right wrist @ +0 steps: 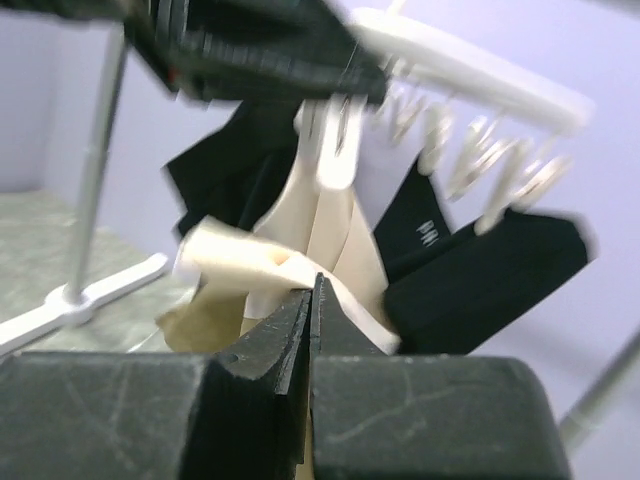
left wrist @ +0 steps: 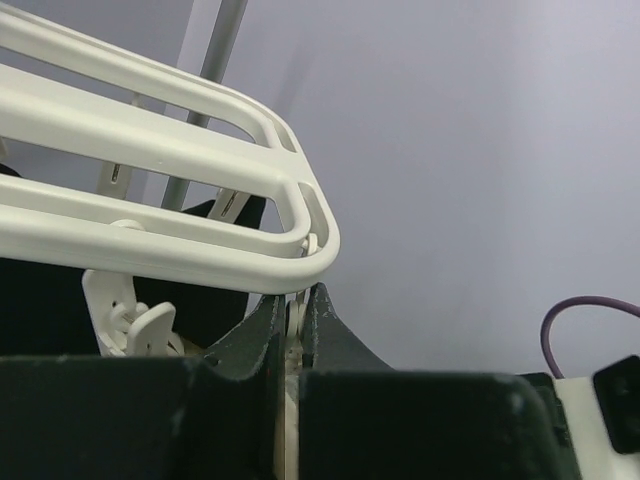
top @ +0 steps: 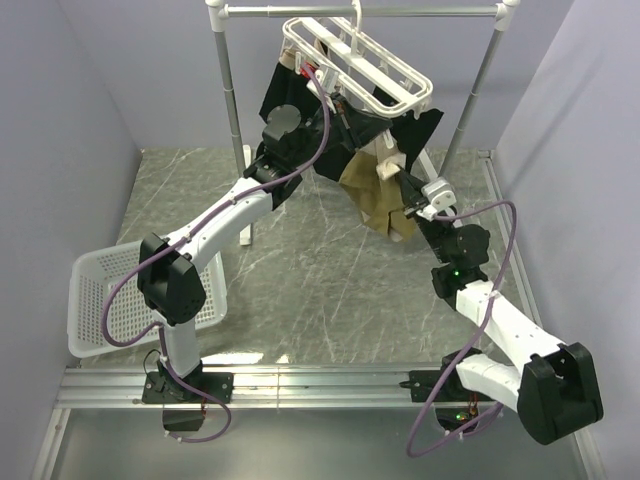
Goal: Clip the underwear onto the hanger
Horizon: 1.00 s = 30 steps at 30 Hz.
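The white hanger [top: 358, 62] hangs from the pole rack, tilted, with black garments clipped to it. The tan underwear [top: 378, 192] hangs below it. My left gripper [top: 332, 98] is raised to the hanger's underside; in the left wrist view it [left wrist: 293, 305] is shut on a white clip [left wrist: 294, 322] just under the frame's corner [left wrist: 300, 225]. My right gripper [top: 406, 196] is shut on the underwear's light waistband [right wrist: 250, 260], held up below the clips [right wrist: 335, 150]; the right wrist view shows its tips [right wrist: 313, 290] pinching the fabric.
The grey-white pole rack [top: 360, 12] spans the back, with legs [top: 232, 110] left and right. Black garments [top: 410, 128] hang beside the underwear. A white mesh basket [top: 100, 300] sits at the left front. Purple cables loop along both arms.
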Each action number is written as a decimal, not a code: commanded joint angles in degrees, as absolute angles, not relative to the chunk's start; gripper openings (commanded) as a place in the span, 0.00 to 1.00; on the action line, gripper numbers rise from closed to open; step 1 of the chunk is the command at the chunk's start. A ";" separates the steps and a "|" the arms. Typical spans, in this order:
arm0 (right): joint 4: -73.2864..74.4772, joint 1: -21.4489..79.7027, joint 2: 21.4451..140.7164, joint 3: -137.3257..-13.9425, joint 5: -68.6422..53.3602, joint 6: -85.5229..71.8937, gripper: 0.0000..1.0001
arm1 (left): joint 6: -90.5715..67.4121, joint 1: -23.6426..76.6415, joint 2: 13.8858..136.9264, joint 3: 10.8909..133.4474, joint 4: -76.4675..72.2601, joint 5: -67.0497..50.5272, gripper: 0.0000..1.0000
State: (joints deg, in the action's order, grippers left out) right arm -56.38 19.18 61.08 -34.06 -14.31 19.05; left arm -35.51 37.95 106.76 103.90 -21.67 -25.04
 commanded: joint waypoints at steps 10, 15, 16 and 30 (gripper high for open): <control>-44.74 15.47 60.73 -38.93 -22.85 9.67 0.00 | -37.62 38.41 105.82 103.18 -27.15 -30.23 0.00; -37.90 14.85 61.70 -43.67 -23.29 5.54 0.00 | -36.56 38.41 106.26 103.36 -27.42 -31.90 0.00; -36.84 14.85 61.87 -44.46 -23.29 4.23 0.00 | -36.30 38.41 106.17 103.27 -27.51 -32.08 0.00; -16.97 13.98 66.97 -59.15 -24.61 0.62 0.00 | -30.77 38.41 106.26 103.01 -26.72 -34.45 0.00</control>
